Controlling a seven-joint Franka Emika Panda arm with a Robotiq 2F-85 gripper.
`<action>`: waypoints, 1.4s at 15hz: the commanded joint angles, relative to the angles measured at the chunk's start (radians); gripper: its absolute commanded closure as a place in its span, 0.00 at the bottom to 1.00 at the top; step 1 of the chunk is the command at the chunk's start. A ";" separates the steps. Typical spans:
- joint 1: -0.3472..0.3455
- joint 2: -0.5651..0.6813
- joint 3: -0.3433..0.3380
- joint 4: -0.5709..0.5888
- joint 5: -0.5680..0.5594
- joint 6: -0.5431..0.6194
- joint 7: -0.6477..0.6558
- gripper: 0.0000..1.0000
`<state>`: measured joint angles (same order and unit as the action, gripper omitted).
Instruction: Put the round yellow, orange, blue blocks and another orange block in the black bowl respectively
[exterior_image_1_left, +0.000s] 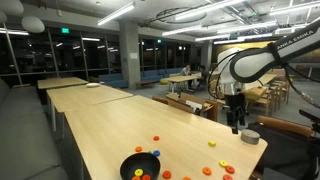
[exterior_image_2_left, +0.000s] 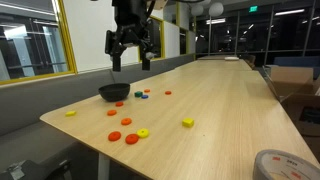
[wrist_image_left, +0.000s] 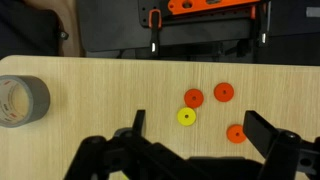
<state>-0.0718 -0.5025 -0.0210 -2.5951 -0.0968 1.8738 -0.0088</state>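
Nearest on the wooden table (exterior_image_2_left: 215, 95) lie three orange discs (exterior_image_2_left: 113, 135) and a yellow disc (exterior_image_2_left: 143, 132). High over them hangs the gripper (exterior_image_2_left: 131, 66), jaws spread wide, holding nothing. Farther back, by the table's left edge, sits the black bowl (exterior_image_2_left: 114, 91): round, shallow, dark, far wider than the discs.

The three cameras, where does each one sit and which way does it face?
Exterior view: beyond the table's end, facing down its length into the hall; shows the arm and open pincer.
Exterior view: low beside a table corner, facing across the top toward the windows; shows the pincer and wrist.
Wrist view: on the wrist, facing down at the yellow disc; pincer fingers at the bottom.
Shared: both exterior views show the black bowl; the tape roll also appears in an exterior view.
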 joint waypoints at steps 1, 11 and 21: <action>0.007 0.000 -0.006 0.002 -0.003 -0.001 0.003 0.00; 0.017 0.042 0.040 -0.040 0.007 0.114 0.123 0.00; 0.028 0.281 0.133 -0.179 0.187 0.610 0.585 0.00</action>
<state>-0.0482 -0.3130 0.0934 -2.7754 0.0343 2.3476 0.4604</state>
